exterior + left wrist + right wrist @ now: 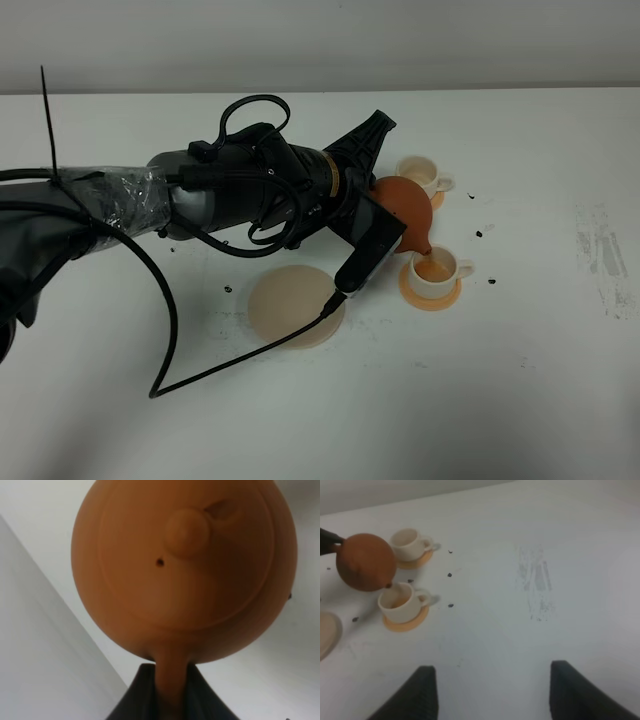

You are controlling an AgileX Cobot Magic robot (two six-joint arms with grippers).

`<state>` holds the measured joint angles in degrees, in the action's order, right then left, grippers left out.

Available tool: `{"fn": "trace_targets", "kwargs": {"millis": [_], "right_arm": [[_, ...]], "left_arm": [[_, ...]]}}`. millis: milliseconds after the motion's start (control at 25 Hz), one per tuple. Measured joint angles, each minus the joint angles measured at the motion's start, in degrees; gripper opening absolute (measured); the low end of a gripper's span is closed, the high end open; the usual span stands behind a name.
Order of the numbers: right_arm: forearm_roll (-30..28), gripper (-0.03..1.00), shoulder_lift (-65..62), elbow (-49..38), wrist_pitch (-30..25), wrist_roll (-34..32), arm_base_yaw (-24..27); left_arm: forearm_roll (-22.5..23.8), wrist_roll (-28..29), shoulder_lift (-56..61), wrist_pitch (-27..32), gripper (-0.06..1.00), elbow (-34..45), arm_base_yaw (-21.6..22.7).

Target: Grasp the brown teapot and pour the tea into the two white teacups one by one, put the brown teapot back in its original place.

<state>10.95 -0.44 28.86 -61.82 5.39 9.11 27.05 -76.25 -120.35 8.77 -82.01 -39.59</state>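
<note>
Tipping the brown teapot (405,205) spout-down over the near teacup (435,268) lets tea run in, and that cup looks part full. The left gripper (170,695) is squeezed tight on the pot's straight handle so it cannot slip. The far teacup (420,175) sits just behind. The pale disc (295,305) lies bare for the pot's way home. The right gripper (492,690) hangs wide, holding nothing. The white table (520,380) has dark specks (480,232), and a grey wall (320,40) stands behind it.
</note>
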Motion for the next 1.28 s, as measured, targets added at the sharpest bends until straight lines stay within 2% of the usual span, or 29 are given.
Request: {"fn": "trace_targets", "kwargs": {"millis": [440,600,840,1280], "right_arm": [[0.0,0.51,0.0,0.0,0.0,0.0,0.0],[0.0,0.51,0.0,0.0,0.0,0.0,0.0],[0.0,0.51,0.0,0.0,0.0,0.0,0.0],[0.0,0.51,0.0,0.0,0.0,0.0,0.0]], "left_arm": [[0.8,0.0,0.0,-1.7,0.12,0.0,0.0],[4.1,0.7,0.0,-1.7,0.12,0.0,0.0],[10.1,6.6,0.0,-2.0,0.12,0.0,0.0],[14.4,7.7,0.0,-3.6,0.12,0.0,-0.3]]}}
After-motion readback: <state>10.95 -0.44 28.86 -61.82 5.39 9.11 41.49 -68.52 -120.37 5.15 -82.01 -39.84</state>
